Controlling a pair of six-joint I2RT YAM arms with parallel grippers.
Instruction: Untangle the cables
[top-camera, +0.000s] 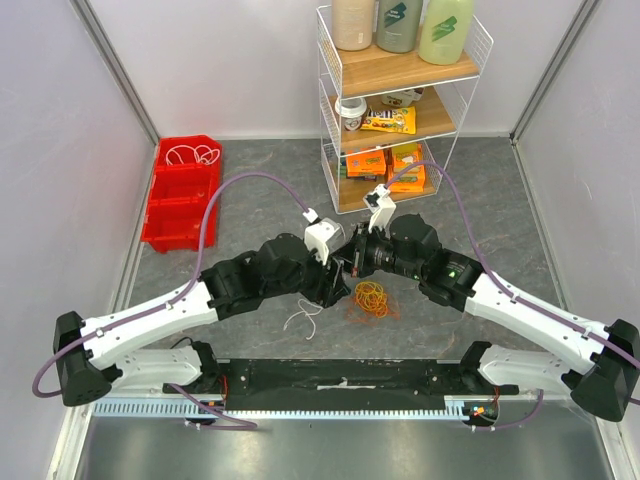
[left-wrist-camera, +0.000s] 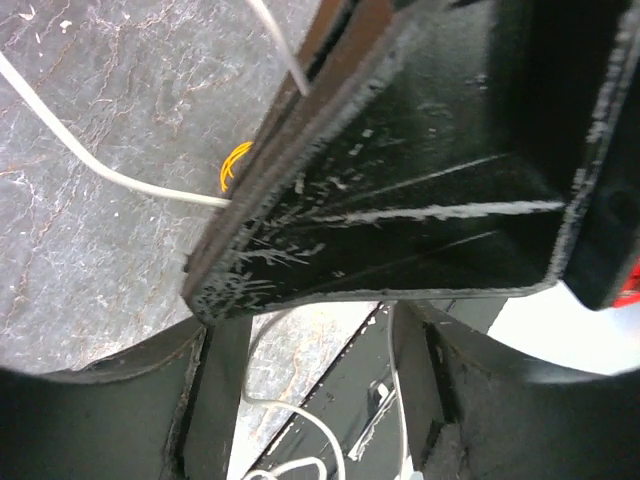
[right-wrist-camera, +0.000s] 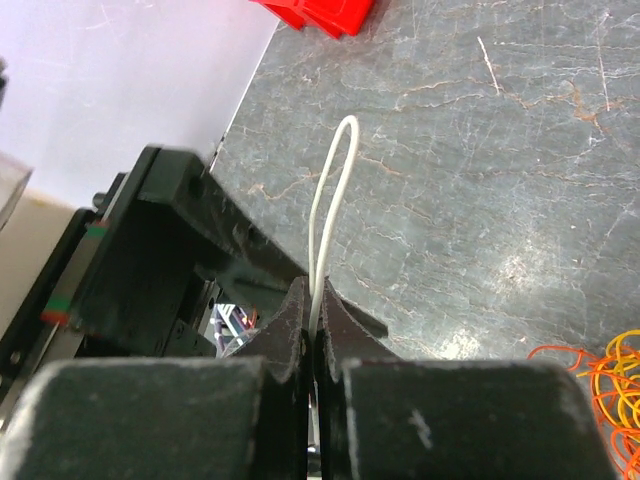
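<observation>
My right gripper is shut on a thin white cable whose loop sticks out past the fingertips above the grey table. In the top view both grippers meet at the table's middle, the right one facing the left one. The white cable hangs from them to the table. A tangle of orange and yellow cables lies just right of it and shows at the right wrist view's corner. My left gripper is open. White cable runs loosely between its fingers, and the right gripper's black body fills the view above.
A red stacked bin at the back left holds another white cable. A white wire shelf with bottles and boxes stands at the back centre. A black rail runs along the near edge.
</observation>
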